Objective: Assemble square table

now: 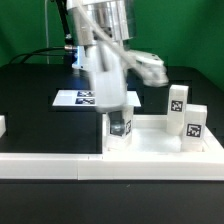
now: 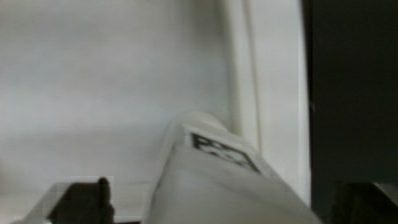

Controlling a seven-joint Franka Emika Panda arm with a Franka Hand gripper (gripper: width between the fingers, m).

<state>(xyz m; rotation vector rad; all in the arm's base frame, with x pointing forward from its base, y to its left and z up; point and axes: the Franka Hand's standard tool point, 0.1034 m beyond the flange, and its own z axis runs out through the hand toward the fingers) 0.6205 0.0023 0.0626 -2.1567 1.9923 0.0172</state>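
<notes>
Square table top (image 1: 150, 140): white tray-like part with raised rim, lying flat on the black surface (image 1: 30, 100) toward the exterior view's right, its near edge close against the long white border rail (image 1: 50, 165). Two legs (image 1: 178, 102) (image 1: 194, 124) stand upright on or at the top's far right side, tags facing the camera; whether they are seated or only resting there cannot be told.

Third leg (image 1: 120, 128): small white tagged block, upright, at the top's left near corner region, directly under the gripper (image 1: 118, 118). Its long axis runs vertical, in line with the arm's approach from above. In the wrist view the same leg (image 2: 210, 160) rises as a pale wedge between the two dark fingertips (image 2: 80, 198), tag visible on its face, with the white top (image 2: 89, 90) behind it and the rim (image 2: 267, 90) running as a pale band beside the dark surface.

Jaws: they stand on either side of the leg, but the leg does not fill the gap between them. Judged opening, not grasping the leg, though actual contact at the pads is cut off at the frame edge, so this is an inference.

Arm body in the exterior view is motion-blurred.

Key relation: leg sits straight below the jaws, axis vertical, over the top's corner. Next move likely a straight descent or twist to seat it; risk is tilt off vertical.

Marker board (image 1: 85, 98) lies flat behind the arm, well apart.
</notes>
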